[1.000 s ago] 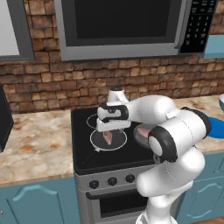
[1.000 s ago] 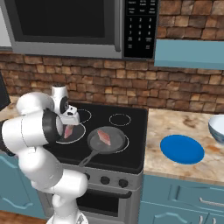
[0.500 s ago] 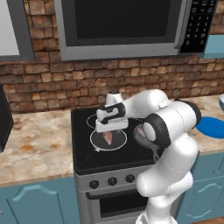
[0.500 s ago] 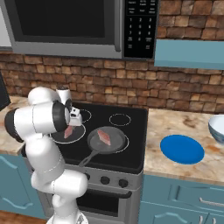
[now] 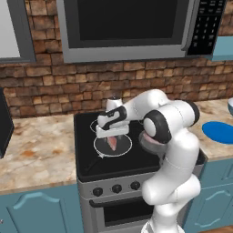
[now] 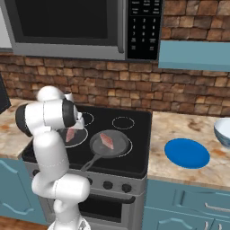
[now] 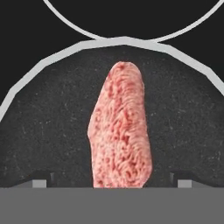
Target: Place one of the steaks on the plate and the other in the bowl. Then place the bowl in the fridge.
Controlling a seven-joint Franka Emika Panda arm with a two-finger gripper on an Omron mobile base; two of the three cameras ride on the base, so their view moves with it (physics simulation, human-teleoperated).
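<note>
One steak (image 5: 112, 143) lies in a dark, pale-rimmed pan on the stove's front left burner, pinkish-red with pale streaks; it runs up the middle of the hand view (image 7: 120, 131). My gripper (image 5: 112, 131) hangs just above it, open, its fingertips (image 7: 39, 183) spread wide on either side of the meat. The other steak (image 6: 107, 139) rests in the dark frying pan (image 6: 108, 146) on the front right burner. The blue plate (image 6: 187, 153) sits on the counter right of the stove, and the white bowl (image 6: 223, 130) stands at the far right edge.
The black stove (image 5: 91, 159) has knobs along its front. A microwave (image 5: 132, 27) hangs above it against the brick wall. Marble counter (image 5: 36, 150) stretches left, with a black appliance edge (image 5: 3, 125) at the far left.
The gripper has come down closer to the steak in the left pan, and the arm's elbow has swung round. The steak itself has not moved.
</note>
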